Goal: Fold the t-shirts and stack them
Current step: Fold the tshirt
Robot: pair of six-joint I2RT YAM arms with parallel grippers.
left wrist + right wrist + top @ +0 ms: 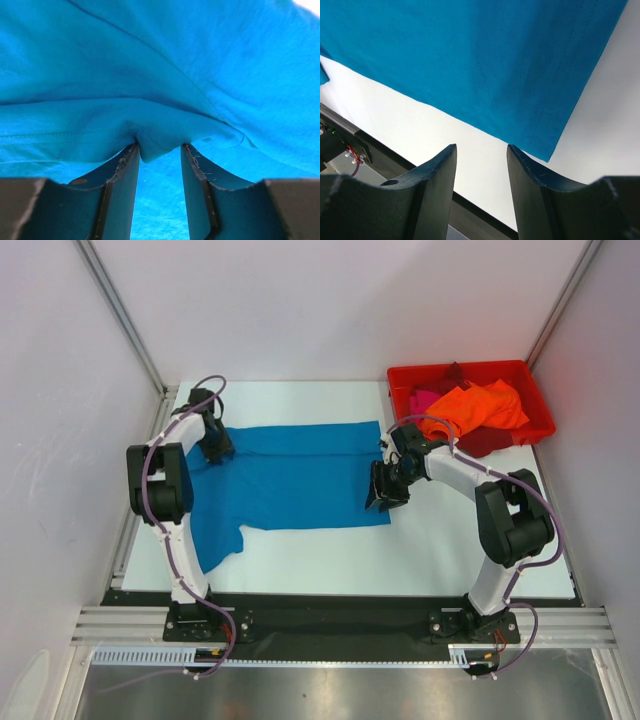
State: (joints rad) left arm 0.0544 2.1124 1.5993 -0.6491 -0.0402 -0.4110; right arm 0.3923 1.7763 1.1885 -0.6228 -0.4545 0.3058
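The teal-blue t-shirt [290,475] lies spread flat on the white table [330,560], with one sleeve hanging toward the near left. My left gripper [216,447] is at the shirt's far left corner. In the left wrist view [160,147] its jaws stand apart, pressed into the cloth [150,60], and a small fold bulges between the tips. My right gripper [383,492] hovers at the shirt's right edge. In the right wrist view [481,147] it is open and empty over bare table, just past the shirt's corner [547,157].
A red plastic bin [470,368] stands at the far right, holding an orange shirt [480,405], a magenta-pink one [425,400] and a dark red one [485,443]. Metal frame posts and white walls surround the table.
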